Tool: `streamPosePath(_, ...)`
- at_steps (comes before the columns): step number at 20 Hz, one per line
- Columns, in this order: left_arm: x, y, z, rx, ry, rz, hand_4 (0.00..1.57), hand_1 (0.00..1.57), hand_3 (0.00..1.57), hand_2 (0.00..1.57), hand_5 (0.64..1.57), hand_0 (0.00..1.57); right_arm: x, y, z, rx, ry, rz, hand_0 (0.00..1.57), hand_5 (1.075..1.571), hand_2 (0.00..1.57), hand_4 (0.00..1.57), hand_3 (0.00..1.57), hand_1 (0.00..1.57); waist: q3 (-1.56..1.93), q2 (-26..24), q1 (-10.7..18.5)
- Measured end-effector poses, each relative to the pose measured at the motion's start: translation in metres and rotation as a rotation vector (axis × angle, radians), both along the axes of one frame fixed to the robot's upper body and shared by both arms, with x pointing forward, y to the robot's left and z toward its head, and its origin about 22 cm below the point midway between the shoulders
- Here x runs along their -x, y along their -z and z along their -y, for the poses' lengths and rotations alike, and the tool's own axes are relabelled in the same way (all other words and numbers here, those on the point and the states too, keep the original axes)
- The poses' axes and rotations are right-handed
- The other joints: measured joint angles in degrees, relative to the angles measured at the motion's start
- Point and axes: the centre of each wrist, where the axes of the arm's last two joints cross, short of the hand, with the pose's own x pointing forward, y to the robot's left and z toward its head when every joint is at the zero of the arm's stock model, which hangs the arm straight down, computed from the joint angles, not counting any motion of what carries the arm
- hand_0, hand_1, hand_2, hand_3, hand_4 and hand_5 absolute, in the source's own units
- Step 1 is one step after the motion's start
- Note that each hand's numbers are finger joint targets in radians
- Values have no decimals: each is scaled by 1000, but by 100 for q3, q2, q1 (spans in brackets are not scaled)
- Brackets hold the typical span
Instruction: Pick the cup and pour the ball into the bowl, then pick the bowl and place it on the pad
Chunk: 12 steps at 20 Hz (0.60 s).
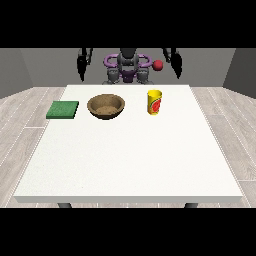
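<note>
My hand at the view's left (81,64) and my hand at the view's right (175,64) hang dark and slim past the table's far edge, touching nothing; how their fingers lie I cannot tell. A small red ball (158,65) shows beside the right one. On the smooth white table (130,165), the glossy yellow cylindrical cup (154,102) stands upright, right of the round brown wooden bowl (106,106); the flat green square pad (63,109) lies far left.

- One view only, a front view, so no second view shares any part of it.
- It stands across the white table (125,165) from the robot (128,67), raised, looking down and toward it.
- It is set well back: the near table edge lies low, the robot small at the far side.
</note>
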Motion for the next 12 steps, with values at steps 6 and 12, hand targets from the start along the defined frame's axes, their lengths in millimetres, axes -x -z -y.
streamPosePath(6,-3,-24,-5,-30,21,27,0,0,0,0,1524,0,-1,-20,6,22,1,11,0,1568,0,0,0,0,-80,-1035,-75)
streamPosePath(12,26,-24,37,198,139,65,0,0,0,0,1511,0,14,-7,14,-97,83,19,0,1567,0,0,0,0,-123,-1474,94)
